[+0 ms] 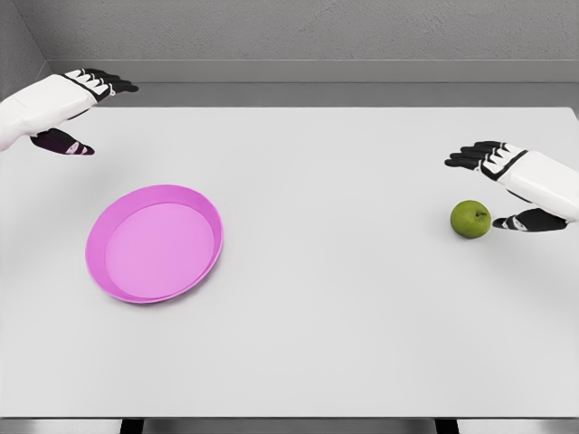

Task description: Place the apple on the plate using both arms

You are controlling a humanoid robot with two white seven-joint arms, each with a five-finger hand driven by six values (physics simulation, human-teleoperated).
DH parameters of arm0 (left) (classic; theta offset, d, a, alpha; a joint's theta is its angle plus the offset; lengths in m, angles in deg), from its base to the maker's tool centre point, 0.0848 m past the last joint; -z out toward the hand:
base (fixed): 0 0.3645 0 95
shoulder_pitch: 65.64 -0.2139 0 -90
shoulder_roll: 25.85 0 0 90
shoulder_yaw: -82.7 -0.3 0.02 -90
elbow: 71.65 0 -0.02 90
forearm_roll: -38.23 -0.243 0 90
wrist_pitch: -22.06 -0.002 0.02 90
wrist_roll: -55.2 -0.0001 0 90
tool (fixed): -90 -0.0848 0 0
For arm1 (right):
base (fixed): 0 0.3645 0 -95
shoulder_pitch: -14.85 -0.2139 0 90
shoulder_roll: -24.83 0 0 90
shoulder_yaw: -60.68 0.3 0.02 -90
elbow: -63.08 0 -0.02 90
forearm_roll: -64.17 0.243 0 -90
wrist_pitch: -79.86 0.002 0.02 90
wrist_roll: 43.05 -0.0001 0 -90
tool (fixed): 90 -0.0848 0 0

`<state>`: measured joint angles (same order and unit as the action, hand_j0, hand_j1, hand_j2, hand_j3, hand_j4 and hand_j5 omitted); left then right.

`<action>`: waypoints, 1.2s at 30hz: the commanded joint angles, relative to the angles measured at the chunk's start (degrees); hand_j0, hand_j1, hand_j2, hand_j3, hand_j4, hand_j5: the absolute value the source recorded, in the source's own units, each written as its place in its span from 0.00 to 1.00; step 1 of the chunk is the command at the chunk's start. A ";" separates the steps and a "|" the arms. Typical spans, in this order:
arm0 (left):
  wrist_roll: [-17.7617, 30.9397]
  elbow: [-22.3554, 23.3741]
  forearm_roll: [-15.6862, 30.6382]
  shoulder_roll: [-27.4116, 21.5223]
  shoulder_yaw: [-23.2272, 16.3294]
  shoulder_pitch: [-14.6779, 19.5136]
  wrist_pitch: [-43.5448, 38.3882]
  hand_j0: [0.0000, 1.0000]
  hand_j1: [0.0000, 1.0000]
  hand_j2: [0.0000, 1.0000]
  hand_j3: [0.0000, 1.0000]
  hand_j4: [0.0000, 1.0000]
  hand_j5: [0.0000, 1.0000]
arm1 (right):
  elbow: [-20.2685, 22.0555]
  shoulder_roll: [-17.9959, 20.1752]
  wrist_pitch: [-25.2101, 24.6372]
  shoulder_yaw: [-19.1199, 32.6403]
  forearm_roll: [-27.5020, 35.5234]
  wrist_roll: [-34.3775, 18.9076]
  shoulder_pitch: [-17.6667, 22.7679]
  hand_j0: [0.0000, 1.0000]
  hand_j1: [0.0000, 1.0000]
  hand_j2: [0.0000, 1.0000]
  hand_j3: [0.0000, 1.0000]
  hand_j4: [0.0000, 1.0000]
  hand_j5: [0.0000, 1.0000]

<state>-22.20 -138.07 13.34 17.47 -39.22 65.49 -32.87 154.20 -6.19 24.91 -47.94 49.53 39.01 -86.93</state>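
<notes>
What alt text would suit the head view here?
A green apple sits on a white table beside the open right hand. A pink plate lies empty at left, with the open left hand above the far-left corner.

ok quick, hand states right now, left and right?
Left hand: open, holding nothing, far from the plate.
Right hand: open around the apple, not yet gripping it.
</notes>
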 commanded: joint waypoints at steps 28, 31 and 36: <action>0.06 -0.02 0.28 0.01 0.37 -0.18 -0.07 1.00 1.00 1.00 1.00 1.00 1.00 | -0.95 -3.79 -28.98 -12.32 0.50 -20.36 -11.78 1.00 1.00 1.00 1.00 1.00 1.00; 0.06 0.07 0.19 -0.08 0.37 -0.09 -0.07 1.00 1.00 1.00 1.00 1.00 1.00 | -1.12 -4.05 -30.30 -12.50 0.50 -20.36 -11.95 1.00 1.00 1.00 1.00 1.00 1.00; 0.06 0.07 0.19 -0.08 0.37 -0.09 -0.07 1.00 1.00 1.00 1.00 1.00 1.00 | -3.06 -5.37 -33.03 -17.33 0.50 -20.36 -15.91 1.00 1.00 1.00 1.00 1.00 1.00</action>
<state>-22.11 -138.04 13.20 17.46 -38.92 65.40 -32.87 151.76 -11.23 -7.20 -63.81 49.93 18.67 -102.84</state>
